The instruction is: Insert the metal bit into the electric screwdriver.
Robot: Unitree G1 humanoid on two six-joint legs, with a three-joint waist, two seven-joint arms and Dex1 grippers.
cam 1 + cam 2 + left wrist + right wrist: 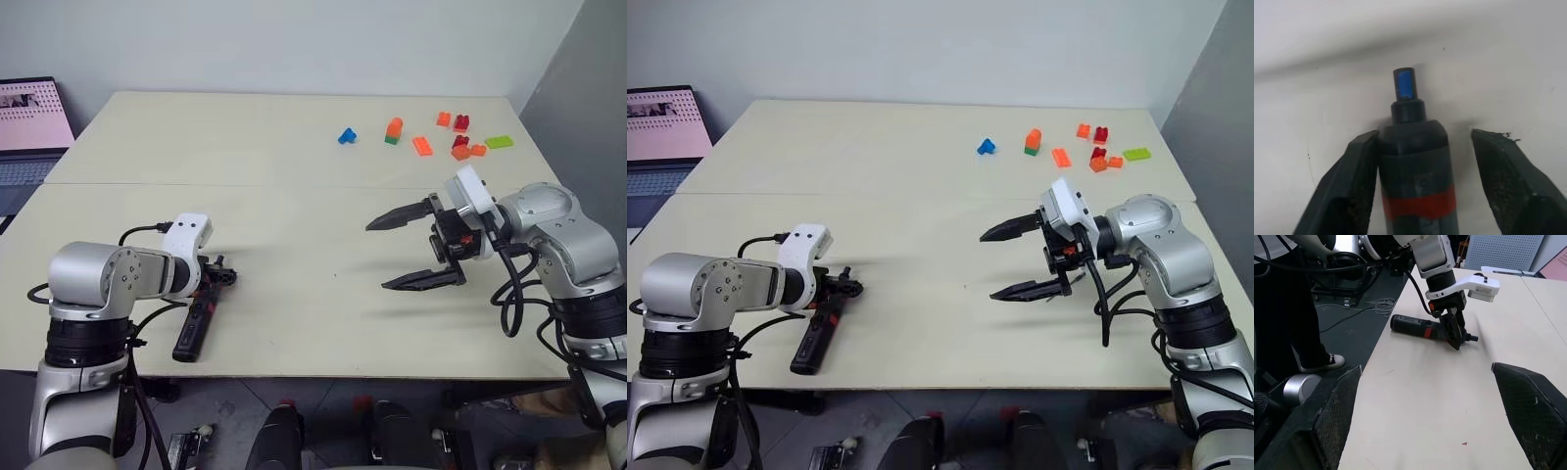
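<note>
The electric screwdriver (194, 328), black with a red band, lies on the table near the front left edge, its narrow tip pointing away from me. My left gripper (217, 277) reaches down over its tip end. In the left wrist view the screwdriver (1415, 161) sits between the fingers: one finger (1352, 186) touches its side and the other (1508, 176) stands a little apart. My right gripper (378, 255) hovers open above the table to the right, pointing left, with nothing in it. The metal bit is out of view.
Several small coloured bricks (460, 137) are scattered at the back right of the table (294, 225). A laptop (29, 127) stands off the far left edge. In the right wrist view a person's leg and shoe (1317, 363) stand beside the table.
</note>
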